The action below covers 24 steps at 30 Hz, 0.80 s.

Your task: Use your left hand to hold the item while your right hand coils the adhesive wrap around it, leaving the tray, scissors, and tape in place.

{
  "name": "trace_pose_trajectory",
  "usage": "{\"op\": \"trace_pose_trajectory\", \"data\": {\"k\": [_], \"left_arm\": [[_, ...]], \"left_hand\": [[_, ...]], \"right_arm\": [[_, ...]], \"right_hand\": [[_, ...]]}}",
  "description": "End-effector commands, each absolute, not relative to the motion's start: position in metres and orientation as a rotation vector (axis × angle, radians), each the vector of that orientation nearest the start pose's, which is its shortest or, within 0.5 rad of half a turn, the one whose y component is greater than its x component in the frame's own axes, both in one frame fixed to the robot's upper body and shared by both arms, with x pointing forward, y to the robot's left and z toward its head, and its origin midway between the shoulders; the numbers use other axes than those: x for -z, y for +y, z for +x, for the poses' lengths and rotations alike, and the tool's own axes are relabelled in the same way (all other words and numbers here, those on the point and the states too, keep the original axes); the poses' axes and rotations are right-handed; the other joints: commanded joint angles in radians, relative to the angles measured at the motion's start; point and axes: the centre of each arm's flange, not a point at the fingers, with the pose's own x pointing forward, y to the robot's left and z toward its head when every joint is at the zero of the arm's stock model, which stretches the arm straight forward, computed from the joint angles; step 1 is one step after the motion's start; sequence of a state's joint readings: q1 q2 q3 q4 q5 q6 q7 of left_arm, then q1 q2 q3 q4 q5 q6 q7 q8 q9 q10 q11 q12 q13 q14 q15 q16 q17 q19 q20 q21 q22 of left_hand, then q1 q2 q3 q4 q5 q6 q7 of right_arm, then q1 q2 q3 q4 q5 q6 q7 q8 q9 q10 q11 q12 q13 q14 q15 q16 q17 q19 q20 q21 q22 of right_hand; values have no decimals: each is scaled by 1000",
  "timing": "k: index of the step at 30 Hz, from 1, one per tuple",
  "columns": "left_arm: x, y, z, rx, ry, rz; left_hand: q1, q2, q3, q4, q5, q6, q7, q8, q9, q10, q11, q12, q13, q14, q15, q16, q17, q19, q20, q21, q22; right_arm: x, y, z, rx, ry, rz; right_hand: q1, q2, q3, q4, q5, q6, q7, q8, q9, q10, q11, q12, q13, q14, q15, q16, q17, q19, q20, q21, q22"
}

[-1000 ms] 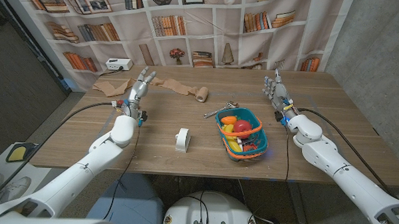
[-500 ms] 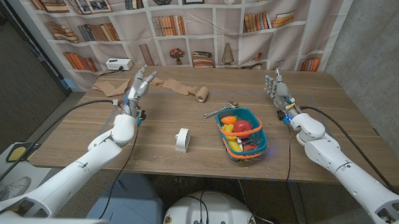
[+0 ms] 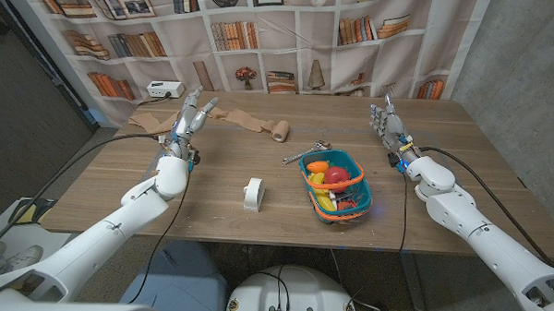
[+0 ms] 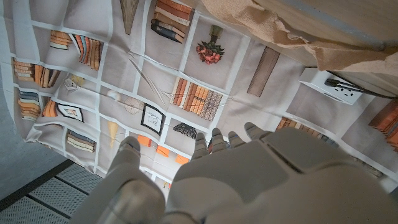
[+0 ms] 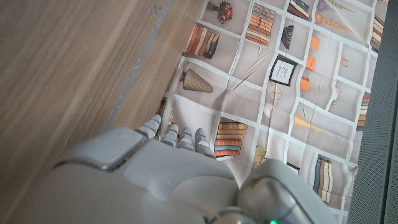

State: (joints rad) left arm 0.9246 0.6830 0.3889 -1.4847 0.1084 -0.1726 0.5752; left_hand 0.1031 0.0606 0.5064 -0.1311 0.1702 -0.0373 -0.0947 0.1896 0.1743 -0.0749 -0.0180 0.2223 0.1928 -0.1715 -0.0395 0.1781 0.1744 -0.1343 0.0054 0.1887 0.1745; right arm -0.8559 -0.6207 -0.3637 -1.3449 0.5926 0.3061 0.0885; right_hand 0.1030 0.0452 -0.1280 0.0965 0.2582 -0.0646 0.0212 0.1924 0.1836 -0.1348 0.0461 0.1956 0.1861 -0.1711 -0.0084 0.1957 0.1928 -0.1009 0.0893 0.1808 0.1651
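A tan adhesive wrap (image 3: 232, 117) lies partly unrolled along the table's far side, and its roll (image 3: 279, 131) sits at the end nearer the middle. My left hand (image 3: 191, 117) is held about level just in front of the loose strip, fingers spread and holding nothing. In the left wrist view the back of my left hand (image 4: 249, 180) points toward the crumpled wrap (image 4: 298, 31). My right hand (image 3: 387, 122) is held about level at the far right of the table, fingers apart and empty. The right wrist view has my right hand (image 5: 168, 180) over bare wood.
A teal basket (image 3: 358, 168) holding colourful toys sits right of centre. Metal scissors (image 3: 303, 155) lie just behind it. A white tape roll (image 3: 253, 193) stands near the middle front. A white power strip (image 3: 165, 90) sits at the far left, against a bookshelf backdrop.
The right hand has shifted slightly to the right; the left has barely moved. Nothing on the table has moved.
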Motion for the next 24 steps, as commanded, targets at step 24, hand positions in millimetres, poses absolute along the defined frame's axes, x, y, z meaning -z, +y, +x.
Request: {"op": "trace_pose_trajectory", "data": {"k": [24], "left_arm": [[-15, 336, 589, -407, -788, 969]], "left_hand": [[21, 4, 2, -10, 2, -17, -12, -9, 3, -37, -5, -12, 4, -103, -2, -3, 4, -33, 2, -2, 3]], "right_arm": [[10, -332, 640, -244, -652, -131]], "right_hand": [[17, -7, -9, -11, -6, -2, 3, 1, 2, 9, 8, 4, 3, -88, -3, 2, 3, -14, 19, 2, 5]]}}
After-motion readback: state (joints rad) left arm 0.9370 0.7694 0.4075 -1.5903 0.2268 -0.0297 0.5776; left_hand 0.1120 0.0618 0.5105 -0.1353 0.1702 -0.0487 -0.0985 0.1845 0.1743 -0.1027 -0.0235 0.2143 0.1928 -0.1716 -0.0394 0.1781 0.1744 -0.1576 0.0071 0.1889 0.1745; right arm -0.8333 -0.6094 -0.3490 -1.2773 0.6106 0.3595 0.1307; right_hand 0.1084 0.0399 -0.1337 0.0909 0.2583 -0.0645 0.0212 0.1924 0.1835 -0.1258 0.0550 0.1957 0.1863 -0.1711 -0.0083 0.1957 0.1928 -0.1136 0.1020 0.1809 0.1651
